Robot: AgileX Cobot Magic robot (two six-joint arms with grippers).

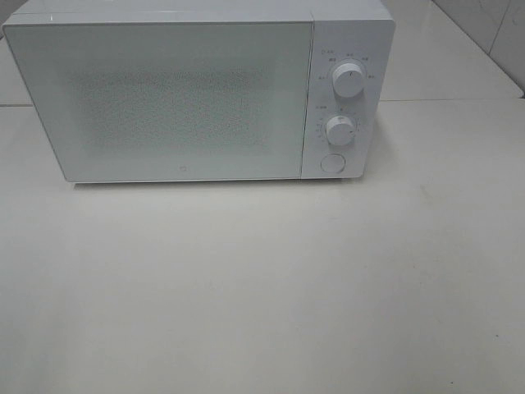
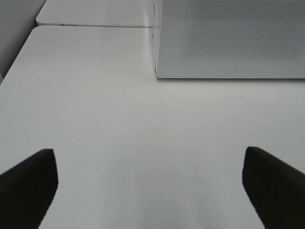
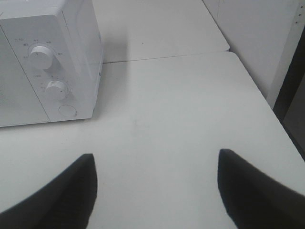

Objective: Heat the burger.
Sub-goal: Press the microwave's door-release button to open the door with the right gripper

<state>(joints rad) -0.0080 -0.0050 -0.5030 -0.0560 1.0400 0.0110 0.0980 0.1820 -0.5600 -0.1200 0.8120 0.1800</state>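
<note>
No burger shows in any view. A white microwave (image 1: 197, 90) stands at the back of the white table (image 1: 262, 287), its door shut, with two round knobs (image 1: 348, 82) and a round button (image 1: 331, 162) on its right panel. Neither arm appears in the exterior high view. My left gripper (image 2: 150, 186) hovers open over bare table, in front of the microwave's (image 2: 228, 38) left front corner. Open as well, my right gripper (image 3: 155, 191) hangs over bare table to the right of the microwave (image 3: 47, 62), with nothing between its fingers.
A second white table (image 3: 157, 28) adjoins at the back, with a seam between the two. On the right a white wall (image 3: 257, 43) rises beyond the table's edge. A table edge (image 2: 19, 57) runs along the left.
</note>
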